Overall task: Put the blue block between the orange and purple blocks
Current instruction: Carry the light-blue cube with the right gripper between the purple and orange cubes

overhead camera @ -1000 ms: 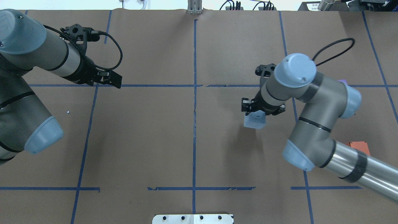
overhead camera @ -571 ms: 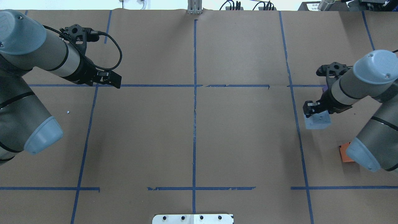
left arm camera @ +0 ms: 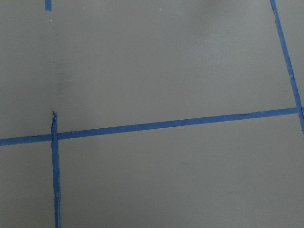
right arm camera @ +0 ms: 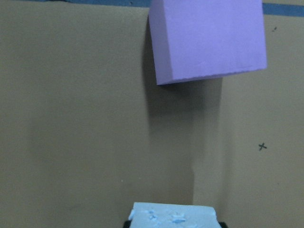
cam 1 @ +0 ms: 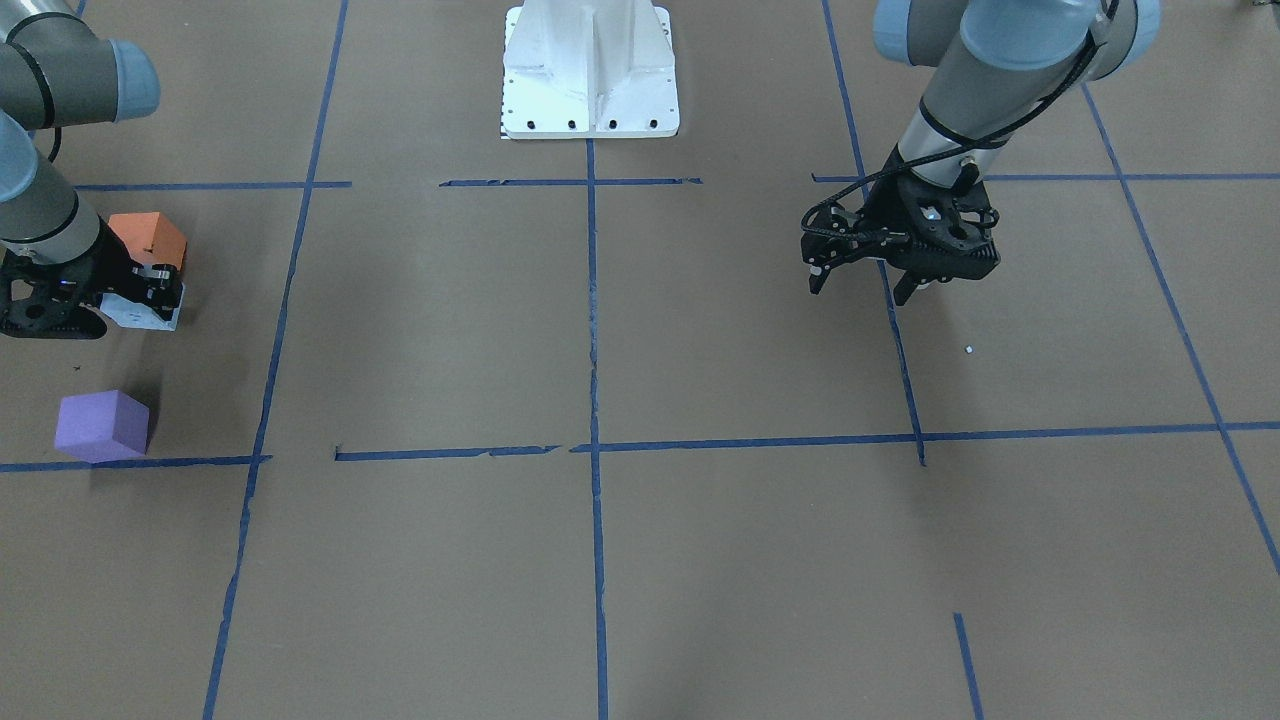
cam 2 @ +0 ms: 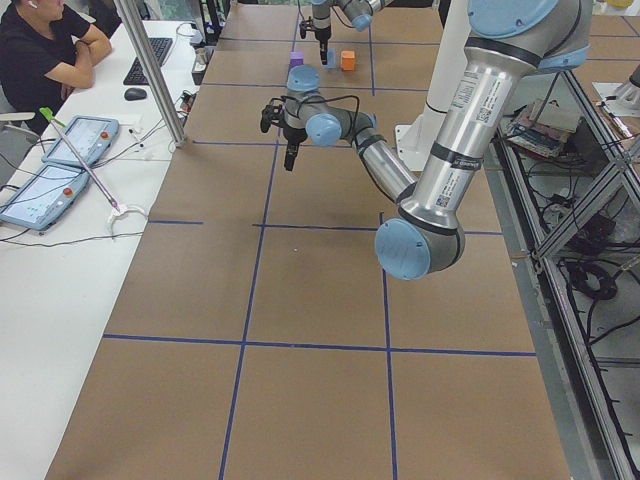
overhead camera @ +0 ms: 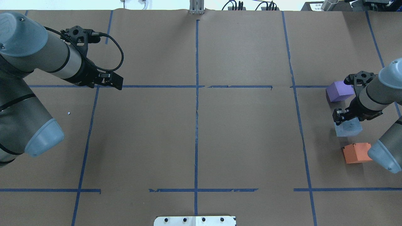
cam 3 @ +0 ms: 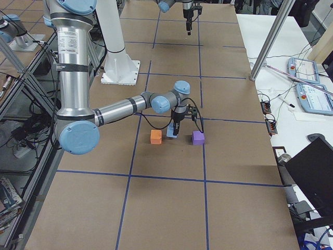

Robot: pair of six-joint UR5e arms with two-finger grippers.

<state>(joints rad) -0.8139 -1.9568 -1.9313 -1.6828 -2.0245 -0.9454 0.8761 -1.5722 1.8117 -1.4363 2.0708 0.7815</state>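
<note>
Left arm: parked toward the bench's left edge, unchanged over the last second. The left gripper (overhead camera: 113, 81) points down over a blue tape line (left arm camera: 156, 124), and its jaws are wide open with nothing between them.

Right arm: in that same second it swung from the bench's middle-right out to the right edge, carrying the blue block (overhead camera: 348, 129). The block is now in the gap between the purple block (overhead camera: 339, 91), toward the far edge, and the orange block (overhead camera: 356, 153), toward the robot's edge. It touches neither. The right gripper (overhead camera: 345, 120) is clamped on the block's upper part, wrist roughly vertical, forearm reaching in from the right edge. We cannot tell whether the block rests on the paper yet.

Our judgement: the carry is done; lowering, if needed, and release remain.
</note>
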